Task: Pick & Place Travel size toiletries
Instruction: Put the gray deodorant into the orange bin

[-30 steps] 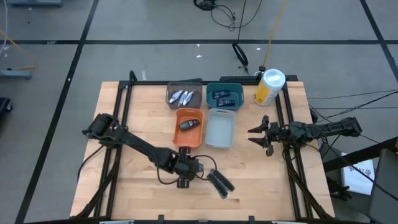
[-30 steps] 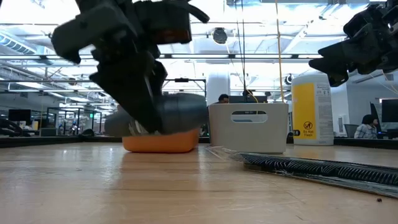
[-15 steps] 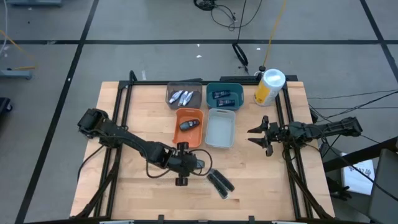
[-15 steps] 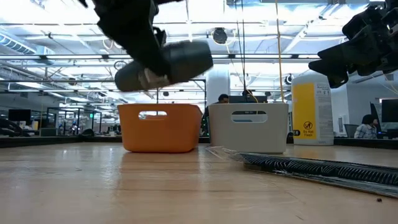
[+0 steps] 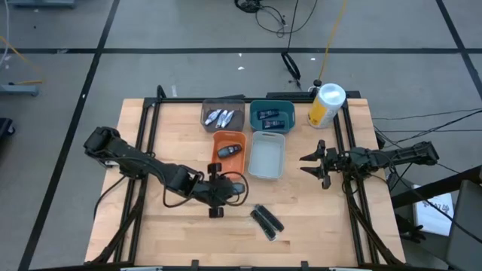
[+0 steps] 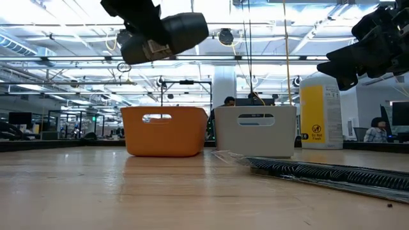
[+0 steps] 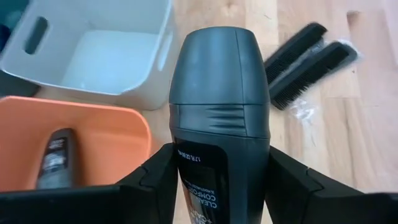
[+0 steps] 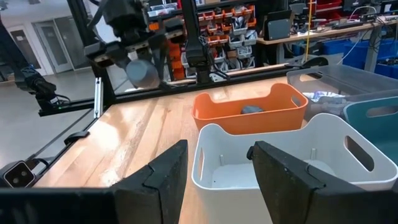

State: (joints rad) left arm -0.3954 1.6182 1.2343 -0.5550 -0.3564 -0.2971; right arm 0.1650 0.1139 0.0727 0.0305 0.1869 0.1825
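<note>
The left gripper [image 5: 226, 188], just below the centre of the high view, has its jaws clamped on a dark grey oval deodorant stick [image 7: 219, 118], held clear above the counter [image 5: 173, 226]; its long axis lies roughly level, its rounded cap pointing away from the wrist toward the white bin [image 7: 99, 56]. A second grey oval [image 5: 230, 150] lies in the orange bin [image 5: 217, 159] just above the gripper, and two slim black bars [image 5: 267, 220] lie side by side on the counter at lower centre, running diagonally. At the right of the high view the right gripper [image 5: 312, 164] hovers beside the white bin with its jaws apart, holding nothing.
</note>
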